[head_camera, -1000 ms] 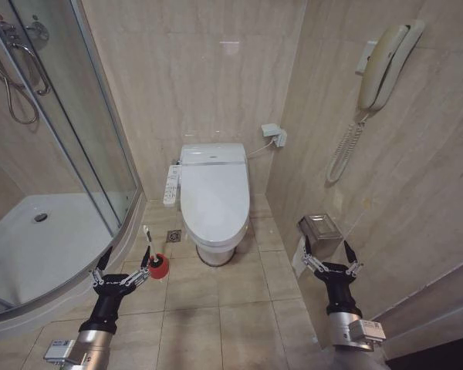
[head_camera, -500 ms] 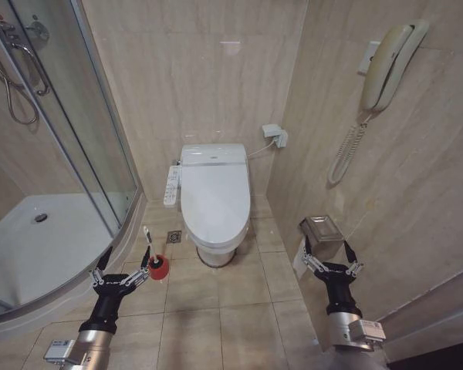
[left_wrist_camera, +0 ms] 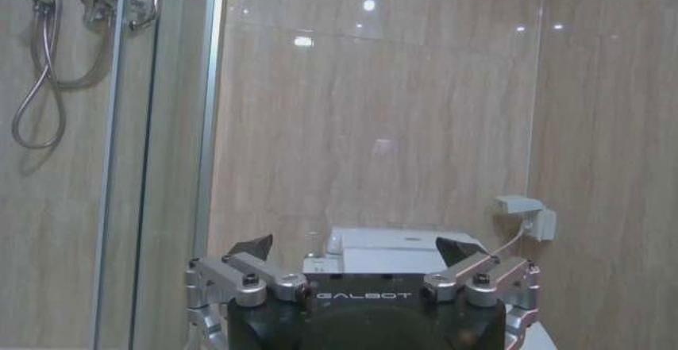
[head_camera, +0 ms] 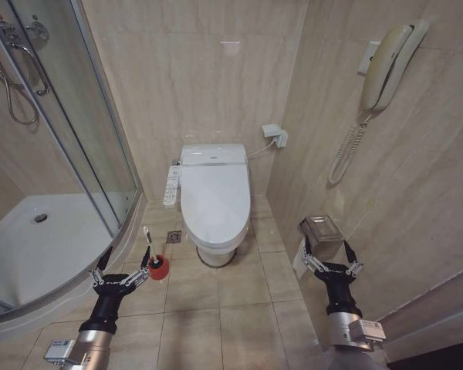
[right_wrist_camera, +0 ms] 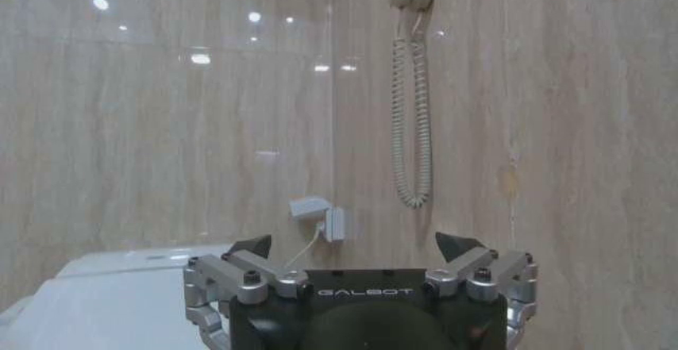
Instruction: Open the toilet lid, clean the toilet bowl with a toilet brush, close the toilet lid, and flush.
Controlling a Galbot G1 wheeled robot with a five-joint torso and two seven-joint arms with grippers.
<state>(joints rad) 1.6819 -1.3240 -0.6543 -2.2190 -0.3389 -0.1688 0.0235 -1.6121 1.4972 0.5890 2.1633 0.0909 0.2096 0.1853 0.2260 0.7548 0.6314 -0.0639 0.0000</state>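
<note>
The toilet lid [head_camera: 214, 194] lies shut over the toilet bowl, whose white ceramic base [head_camera: 214, 253] stands against the back wall with a side control panel [head_camera: 171, 185]. The toilet brush [head_camera: 147, 245] stands upright in its red holder [head_camera: 159, 267] on the floor, left of the toilet. My left gripper [head_camera: 127, 260] is open, low at the front left, just short of the brush and apart from it. My right gripper [head_camera: 326, 248] is open at the front right beside the wall, holding nothing. The left gripper [left_wrist_camera: 355, 247] and the right gripper [right_wrist_camera: 355, 245] both face the toilet.
A curved glass shower enclosure [head_camera: 77, 154] with a white tray [head_camera: 38, 247] stands at the left. On the right wall hang a phone [head_camera: 386, 65] and a metal paper holder [head_camera: 319, 227] close to my right gripper. A floor drain [head_camera: 174, 235] sits beside the toilet.
The whole head view has shifted very slightly. Neither gripper, the brush nor the lid has moved.
</note>
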